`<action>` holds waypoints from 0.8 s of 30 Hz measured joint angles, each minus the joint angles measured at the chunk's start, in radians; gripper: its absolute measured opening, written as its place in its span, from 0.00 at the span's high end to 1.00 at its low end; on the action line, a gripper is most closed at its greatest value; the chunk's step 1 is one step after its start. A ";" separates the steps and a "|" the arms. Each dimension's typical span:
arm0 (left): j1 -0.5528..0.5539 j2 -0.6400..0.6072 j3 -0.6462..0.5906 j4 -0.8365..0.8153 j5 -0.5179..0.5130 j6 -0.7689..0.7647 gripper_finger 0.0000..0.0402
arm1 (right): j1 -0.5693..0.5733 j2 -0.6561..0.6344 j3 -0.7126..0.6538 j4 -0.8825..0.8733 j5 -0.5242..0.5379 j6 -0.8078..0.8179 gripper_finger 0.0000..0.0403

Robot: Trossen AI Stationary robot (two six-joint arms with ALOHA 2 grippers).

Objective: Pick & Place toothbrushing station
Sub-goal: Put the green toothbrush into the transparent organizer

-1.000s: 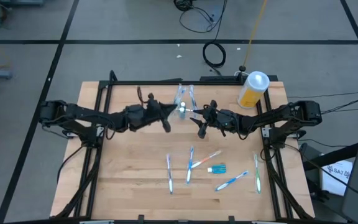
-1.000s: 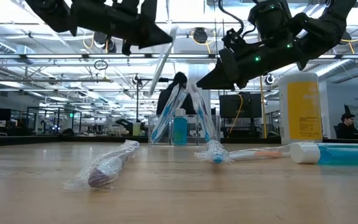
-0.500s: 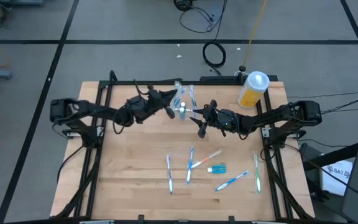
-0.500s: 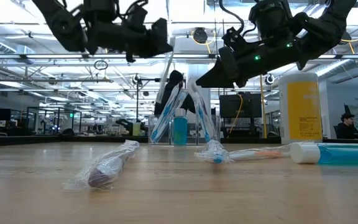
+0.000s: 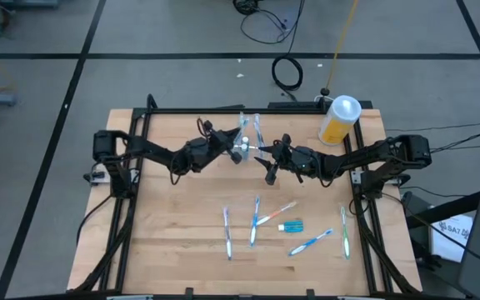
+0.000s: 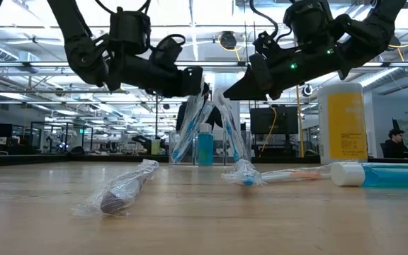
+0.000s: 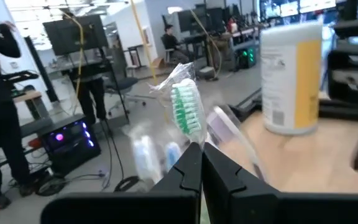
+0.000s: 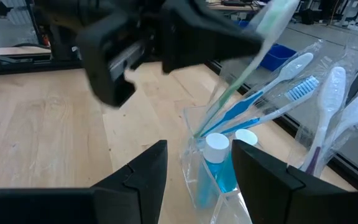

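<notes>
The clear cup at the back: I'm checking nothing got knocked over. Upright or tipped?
Upright. In the low view the clear cup stands on its base, toothbrushes and a teal tube sticking up from it.

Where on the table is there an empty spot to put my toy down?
The wood on the left of the table is bare, beside the loose toothbrushes. It is crowded at the back, around the cup and yellow bottle.
</notes>
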 joint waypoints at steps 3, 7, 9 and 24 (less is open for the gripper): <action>-0.014 0.004 0.000 -0.031 -0.046 0.006 0.99 | 0.000 0.000 0.000 0.000 0.000 0.000 0.57; -0.022 0.004 0.000 -0.110 -0.148 0.003 0.99 | 0.000 0.000 0.000 0.000 0.000 0.000 0.57; -0.022 0.004 0.000 -0.154 -0.178 -0.001 0.98 | 0.000 0.000 0.000 0.000 0.000 0.000 0.57; -0.025 0.003 0.000 -0.259 -0.187 -0.101 0.90 | 0.000 0.000 0.000 -0.001 0.000 0.000 0.57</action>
